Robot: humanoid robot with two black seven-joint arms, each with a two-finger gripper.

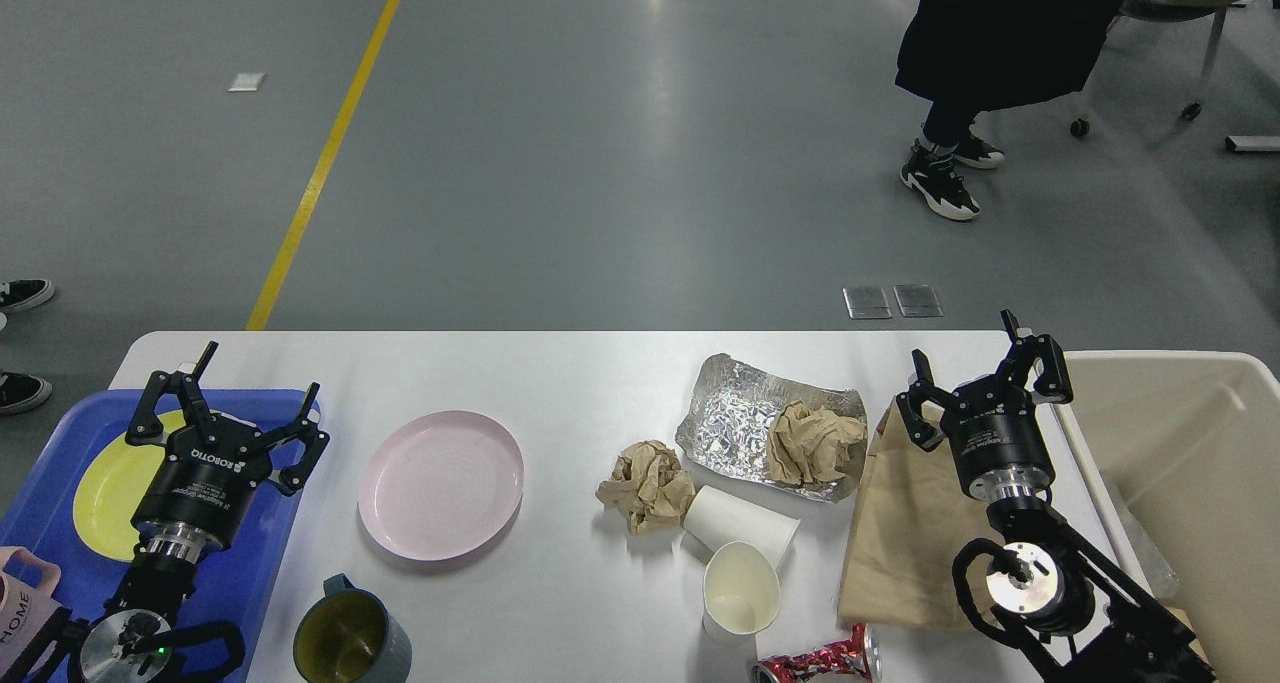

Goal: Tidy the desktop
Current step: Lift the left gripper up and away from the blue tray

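The white desktop [560, 373] spans the lower half of the head view. On it lie a pink plate [441, 484], a grey-green mug [352, 643], a crumpled brown paper ball [646, 483], two white paper cups [742, 525] [740, 591], a sheet of foil [735, 425] with crumpled brown paper [815, 445] on it, a brown paper bag [900, 533] and a crushed red can [815, 658]. My left gripper [232, 403] hangs open over the blue tray [50, 503] and its yellow plate [110, 488]. My right gripper [978, 368] stands open above the bag's far end, holding nothing.
A beige bin [1180, 463] stands at the desktop's right end. A pink mug [20, 603] sits at the tray's near left corner. Beyond the desktop is grey floor with a yellow line [330, 153]; a person [990, 53] stands at the far right.
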